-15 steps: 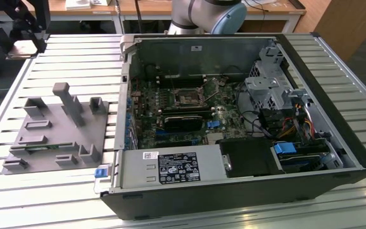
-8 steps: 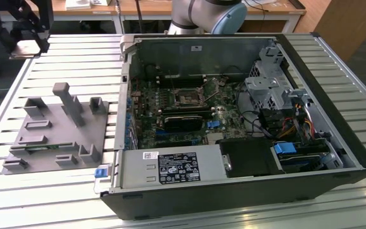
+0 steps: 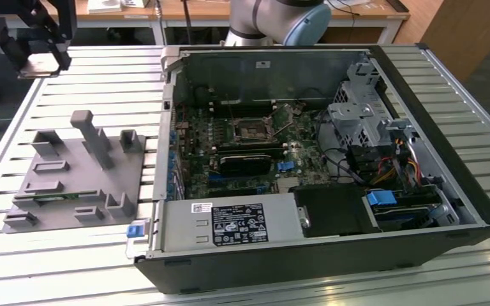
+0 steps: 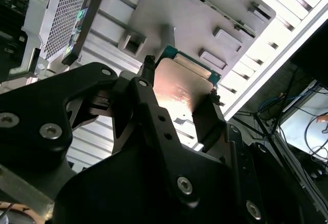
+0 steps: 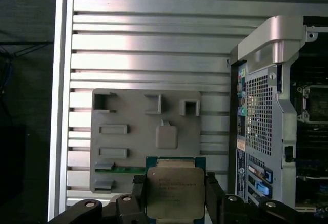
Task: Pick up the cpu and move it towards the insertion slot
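Gripping the chip (image 5: 171,193) by two opposite edges, the pincer (image 5: 173,183) has its black fingers (image 5: 137,190) spread wide on it, one on each side. The chip is square, with a dull silvery metal top and a green rim showing past the metal along one side. In the second wrist view the chip (image 4: 179,93) turns a flat face that catches a warm glare, and the pincer (image 4: 182,80) clamps it at its edges. The chip hangs in the air, clear of everything under it.

Below the pincer lies a grey holder (image 5: 136,131), a flat block with raised posts and shallow pockets. A thin green memory stick (image 5: 123,169) sits in one of the pockets, along the edge of the holder closest under the pincer's fingertips. The holder rests on a table (image 5: 154,44) of silvery metal slats.

In the exterior view the pincer (image 3: 41,60) hovers high over the table, above and beyond the holder (image 3: 83,172). Well apart from the pincer, to the right of the holder, an open computer case (image 3: 313,261) lies on its side with its board exposed. The socket (image 3: 252,131), a square with a dark centre and a metal frame, sits on that board, far from the pincer and the chip it carries. Behind the case, also away from the pincer, rises the arm's pale base (image 3: 270,22).
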